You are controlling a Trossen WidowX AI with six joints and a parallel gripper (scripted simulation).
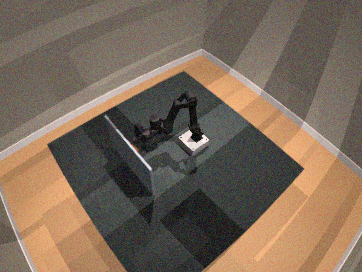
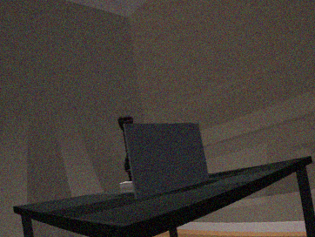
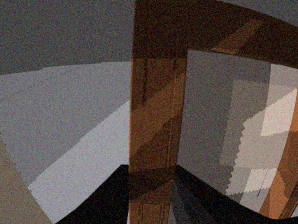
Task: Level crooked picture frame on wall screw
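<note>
The wooden picture frame [image 3: 157, 110] fills the middle and right of the wrist view. Its near side bar runs upright and its top bar curves down to the right at the top. My gripper [image 3: 149, 172] [image 1: 138, 143] is shut on this side bar, with one dark fingertip on each side of it. In the top view only a small orange bit of the frame shows beside the panel. In the exterior view the panel hides the frame. The screw and notched strip are hidden, and I cannot tell from these views whether the frame is level.
The thin upright wall panel [image 1: 129, 142] [image 2: 167, 159] [image 3: 75, 105] stands on the dark table [image 1: 260, 175] [image 2: 104, 218], behind the frame. The arm's white base block [image 1: 187, 145] [image 2: 126, 186] stands on the front side of the panel. Shadows and light patches cross the panel.
</note>
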